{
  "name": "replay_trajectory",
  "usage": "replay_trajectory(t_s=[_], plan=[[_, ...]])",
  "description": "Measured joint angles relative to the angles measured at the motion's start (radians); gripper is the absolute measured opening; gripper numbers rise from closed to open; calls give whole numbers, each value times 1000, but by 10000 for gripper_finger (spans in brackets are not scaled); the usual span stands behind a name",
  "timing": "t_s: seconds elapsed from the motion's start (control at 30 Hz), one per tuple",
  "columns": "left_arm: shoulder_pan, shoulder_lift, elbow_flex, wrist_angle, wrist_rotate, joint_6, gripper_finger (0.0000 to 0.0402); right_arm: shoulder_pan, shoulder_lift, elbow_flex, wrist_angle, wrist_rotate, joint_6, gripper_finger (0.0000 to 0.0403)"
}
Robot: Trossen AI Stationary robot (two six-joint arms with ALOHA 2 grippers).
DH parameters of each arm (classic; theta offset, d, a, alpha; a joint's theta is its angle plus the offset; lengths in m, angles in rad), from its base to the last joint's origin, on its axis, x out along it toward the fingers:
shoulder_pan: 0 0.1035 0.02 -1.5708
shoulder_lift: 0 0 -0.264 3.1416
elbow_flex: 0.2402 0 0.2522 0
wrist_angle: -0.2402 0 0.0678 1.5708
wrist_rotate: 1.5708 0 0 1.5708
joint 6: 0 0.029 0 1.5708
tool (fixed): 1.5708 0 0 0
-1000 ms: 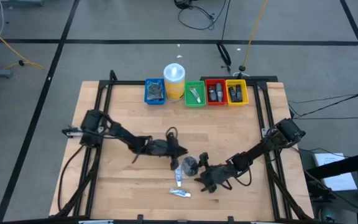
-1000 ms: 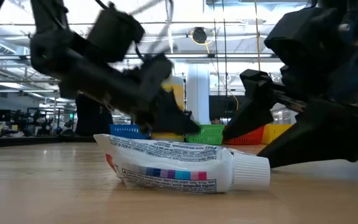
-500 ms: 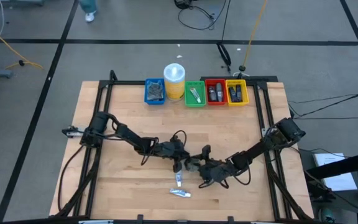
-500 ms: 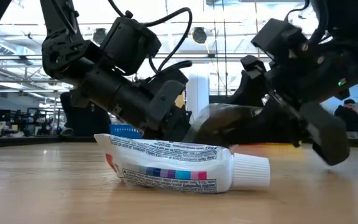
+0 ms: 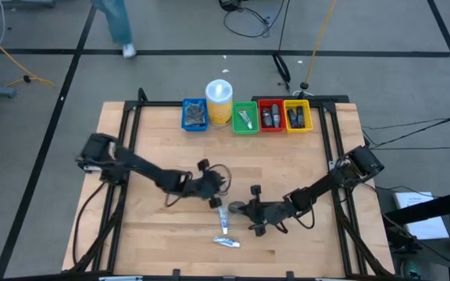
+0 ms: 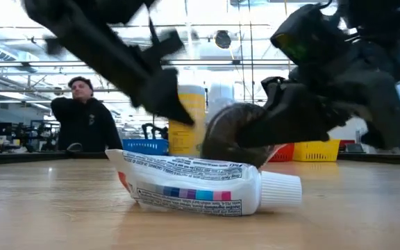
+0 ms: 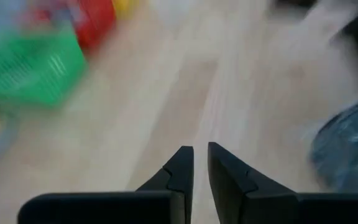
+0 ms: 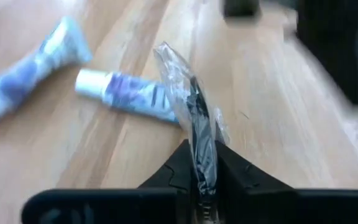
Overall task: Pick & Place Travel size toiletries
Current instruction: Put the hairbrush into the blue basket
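Observation:
A flat round grey disc in clear wrap (image 8: 194,118) stands on edge at the table's middle front, with my right gripper (image 5: 246,209) shut on it. Its round face shows in the low view, where a tube hides the lower rim of the disc (image 6: 229,133). Two thin white tubes (image 5: 223,222) (image 5: 226,242) lie flat on the wood just near of it. My left gripper (image 5: 213,197) hovers shut and empty left of the disc, its fingertips (image 7: 200,155) almost together. My right gripper pinches the wrapped disc's two flat faces near its rim (image 8: 202,160) between its two fingers. The fingers come about level from the table's right. The disc stands upright on edge in the hold; whether its lower rim rests on the table I cannot tell.
Blue (image 5: 194,115), green (image 5: 244,115), red (image 5: 270,115) and yellow (image 5: 297,115) bins stand in a row at the far edge, with a yellow cylinder (image 5: 219,101) between blue and green. A person (image 6: 82,114) stands beyond the table. Bare wood lies left and right.
My right gripper has shut on the disc, which lay flat and now stands on edge. My left gripper, which had moved in against the disc, has drawn back toward the table's left.

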Motion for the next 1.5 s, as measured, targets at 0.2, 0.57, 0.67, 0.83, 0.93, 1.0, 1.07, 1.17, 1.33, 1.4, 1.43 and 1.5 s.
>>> replay_trajectory(t_s=[0.2, 0.57, 0.67, 0.83, 0.93, 1.0, 1.07, 1.17, 1.33, 1.4, 1.43, 1.5], plan=[[-184, -39, 1, 130, -232, 223, 47, -51, -38, 0, 15, -63, 194, 40], [-184, -6, 1, 234, 47, 246, 147, -83, -92, -1, 30, -233, 240, 42], [-145, 33, 1, 283, 134, 182, 213, -86, -91, -2, -1, -188, 240, 41], [-102, 92, 1, 333, 235, 139, 280, -88, -91, -2, -25, -134, 235, 29], [-99, 97, 2, 327, 248, 135, 283, -91, -92, -2, -43, -105, 248, 32], [-104, 79, 1, 274, 251, 133, 276, -91, -92, -2, -70, -54, 266, 37], [-109, 51, 1, 247, 241, 124, 267, -91, -92, -10, -71, -24, 283, 39], [-112, 32, 3, 264, 192, 116, 257, -95, -92, -18, -37, -22, 283, 40], [-112, 50, 2, 301, 147, 104, 252, -92, -91, -21, 37, -26, 262, 42], [-112, 52, 2, 296, 119, 94, 246, -90, -94, -19, 51, -26, 261, 42], [-112, 52, 2, 296, 118, 94, 239, -90, -94, -18, 51, -26, 260, 42], [-111, 52, 2, 302, 114, 94, 219, -89, -92, -19, 44, -26, 260, 42]])
